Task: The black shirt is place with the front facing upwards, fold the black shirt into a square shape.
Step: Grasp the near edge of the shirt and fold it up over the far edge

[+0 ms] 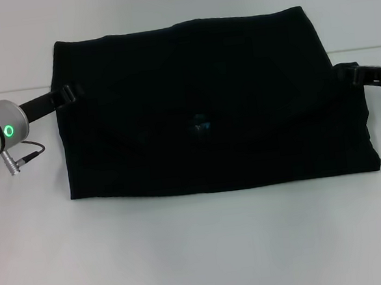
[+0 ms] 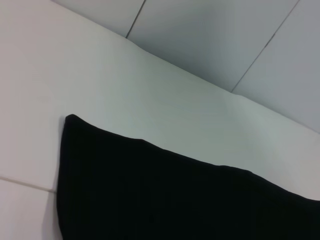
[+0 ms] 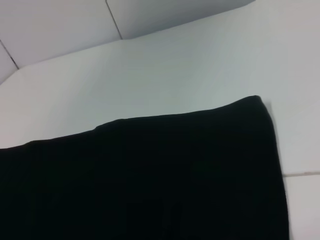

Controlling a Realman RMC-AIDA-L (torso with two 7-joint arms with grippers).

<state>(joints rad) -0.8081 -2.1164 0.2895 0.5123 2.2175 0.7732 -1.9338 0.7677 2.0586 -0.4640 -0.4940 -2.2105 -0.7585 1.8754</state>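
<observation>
Though folded, black shirt [image 1: 207,106] rectangular

A pale, plain surface [image 1: 203,251] carries the black shirt [image 1: 207,106], folded into a wide rectangle and lying flat toward the far edge, its near side left bare.
</observation>
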